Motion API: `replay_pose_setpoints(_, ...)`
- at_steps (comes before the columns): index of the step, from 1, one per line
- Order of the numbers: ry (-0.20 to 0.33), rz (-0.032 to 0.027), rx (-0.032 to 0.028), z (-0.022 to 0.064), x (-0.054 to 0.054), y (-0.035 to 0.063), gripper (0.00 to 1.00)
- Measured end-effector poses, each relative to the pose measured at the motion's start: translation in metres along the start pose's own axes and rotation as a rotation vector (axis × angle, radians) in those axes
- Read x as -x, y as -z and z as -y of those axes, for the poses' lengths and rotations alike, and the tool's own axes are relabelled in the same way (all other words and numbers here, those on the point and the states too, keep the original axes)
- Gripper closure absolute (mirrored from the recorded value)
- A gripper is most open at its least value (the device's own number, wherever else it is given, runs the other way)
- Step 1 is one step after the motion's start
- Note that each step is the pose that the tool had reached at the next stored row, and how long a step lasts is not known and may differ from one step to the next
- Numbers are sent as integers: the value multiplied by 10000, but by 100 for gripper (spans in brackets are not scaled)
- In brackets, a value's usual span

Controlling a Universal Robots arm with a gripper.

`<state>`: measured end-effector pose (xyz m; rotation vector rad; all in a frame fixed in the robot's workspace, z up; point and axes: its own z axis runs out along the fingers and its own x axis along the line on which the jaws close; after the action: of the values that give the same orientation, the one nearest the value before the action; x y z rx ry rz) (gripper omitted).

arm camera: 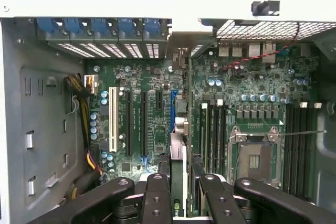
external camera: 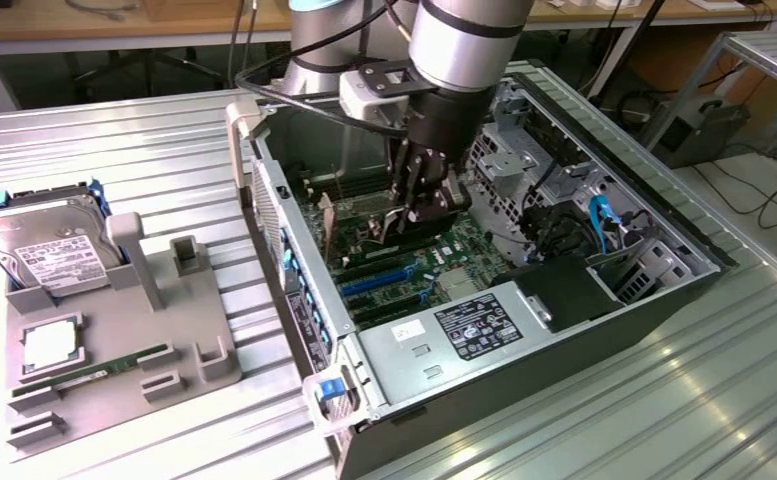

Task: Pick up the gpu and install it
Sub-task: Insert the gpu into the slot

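Observation:
The gpu (external camera: 399, 228) is a thin black card, held upright inside the open computer case (external camera: 271, 215) just above the green motherboard (external camera: 431, 262). My gripper (external camera: 426, 210) reaches down into the case and is shut on the card's top edge. In the wrist view the gpu (arm camera: 178, 161) shows edge-on between the black fingers (arm camera: 156, 198), with my gripper (arm camera: 179, 184) around it. The card lines up close to the blue expansion slot (arm camera: 172, 103). I cannot tell whether its lower edge touches the slot.
A grey parts holder (external camera: 161, 310) on the exterior view's left carries a silver hard drive (external camera: 48, 248) and a green memory stick (external camera: 95, 368). The power supply (external camera: 471, 325), drive cage (external camera: 522, 150) and cables (external camera: 602, 225) crowd the case around the motherboard.

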<state>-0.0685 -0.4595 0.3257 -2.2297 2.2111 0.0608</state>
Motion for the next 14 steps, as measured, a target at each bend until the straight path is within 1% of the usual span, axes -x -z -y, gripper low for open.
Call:
replay_pose_setpoints(5, -25, 0, -1, -3, -46, -91, 74)
replay_pose_setpoints(7, -186, 5, -6, -2, -47, -134, 74)
replay_pose_setpoints(10, -588, 15, -17, -1, -49, -199, 74)
replay_pose_setpoints(14, -615, 15, -17, -3, -73, -287, 74)
